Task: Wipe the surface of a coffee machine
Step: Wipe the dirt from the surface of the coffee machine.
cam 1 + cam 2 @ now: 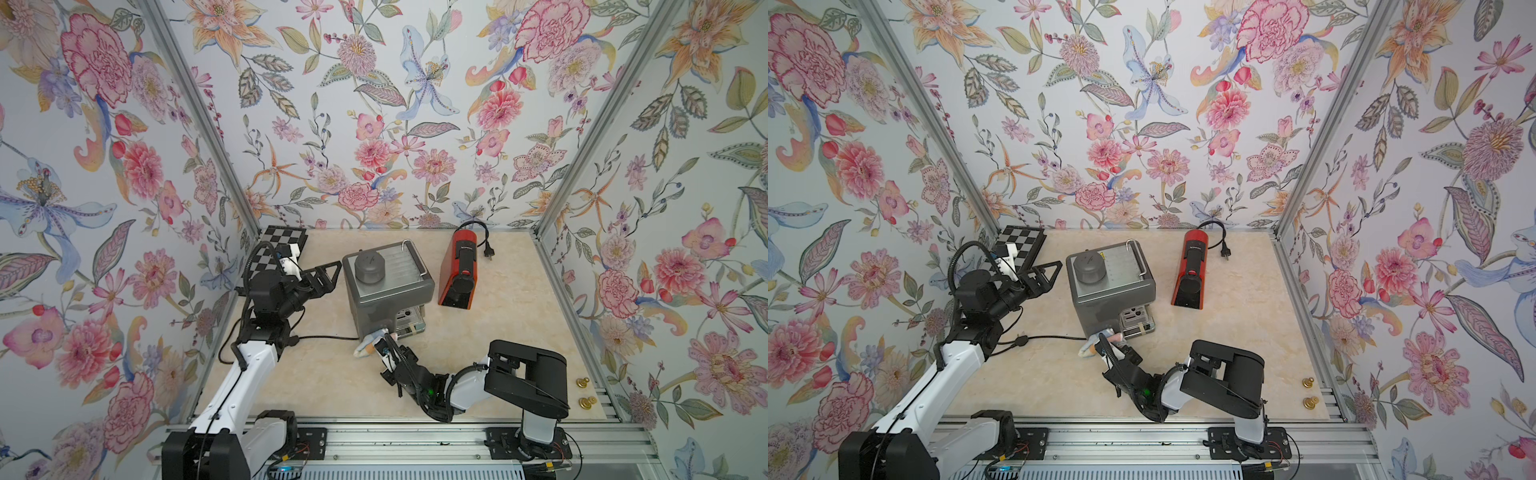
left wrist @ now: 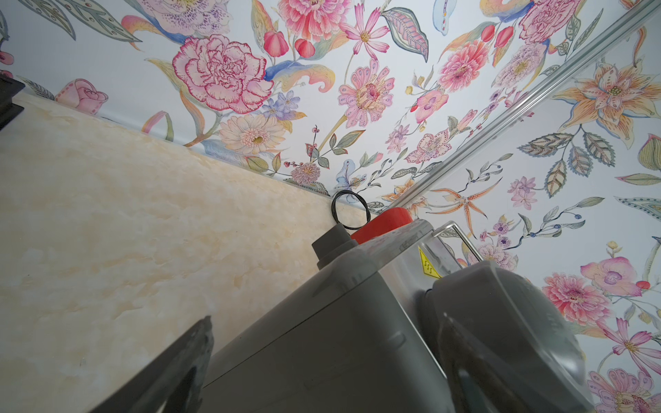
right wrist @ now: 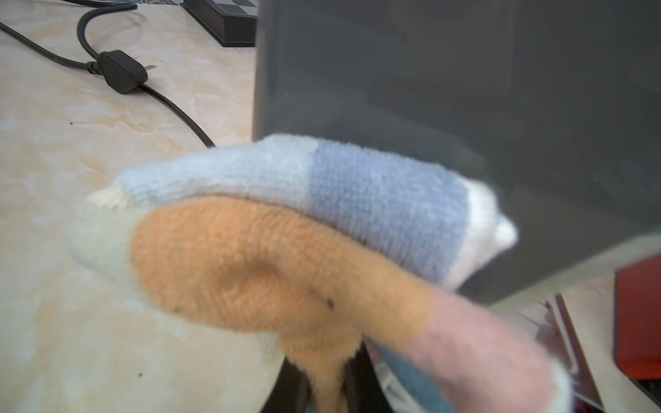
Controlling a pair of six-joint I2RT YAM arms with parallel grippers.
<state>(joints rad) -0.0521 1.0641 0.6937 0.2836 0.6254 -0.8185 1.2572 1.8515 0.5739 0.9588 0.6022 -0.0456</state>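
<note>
The grey coffee machine stands mid-table, with a round knob on its top. My right gripper is shut on a striped cloth of blue, orange, pink and white. In the right wrist view the cloth is pressed against the lower front-left corner of the coffee machine, and it hides most of the right gripper. My left gripper is open at the machine's upper left side. In the left wrist view the grey machine fills the space between the left gripper's fingers.
A red capsule machine lies right of the grey one, its cord at the back wall. A chessboard box sits in the back left corner. A black power cord with its plug runs leftwards. Two brass weights stand front right.
</note>
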